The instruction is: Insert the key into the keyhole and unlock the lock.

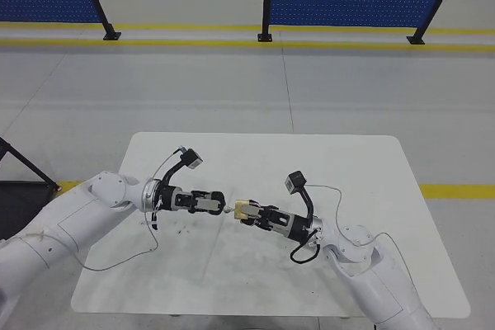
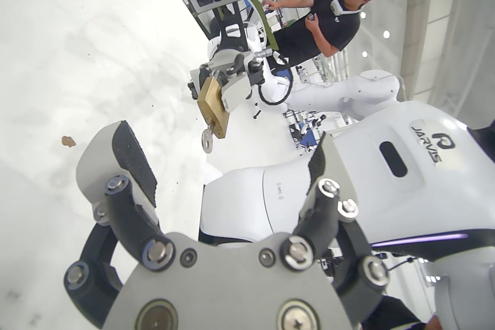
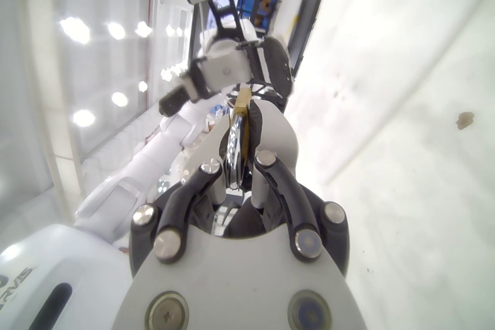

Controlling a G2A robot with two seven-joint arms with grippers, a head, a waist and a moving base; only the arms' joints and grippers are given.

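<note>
The brass padlock (image 2: 213, 106) is held above the white table (image 1: 355, 173), with my right gripper (image 1: 247, 212) shut on it. In the right wrist view its steel shackle (image 3: 236, 142) lies between the pads and the brass body (image 3: 243, 101) pokes out past them. A silver key (image 2: 207, 140) sticks out of the keyhole at the padlock's free end, pointing toward my left gripper (image 2: 224, 144). The left gripper (image 1: 220, 203) faces the key a short way off, open, with nothing between its fingers (image 2: 131, 161).
A small brown crumb (image 2: 68, 141) lies on the table near the grippers. The tabletop around both arms is bare white, with its far edge (image 1: 231, 312) beyond the arms. Blue barrier panels (image 1: 346, 11) stand far off on the floor.
</note>
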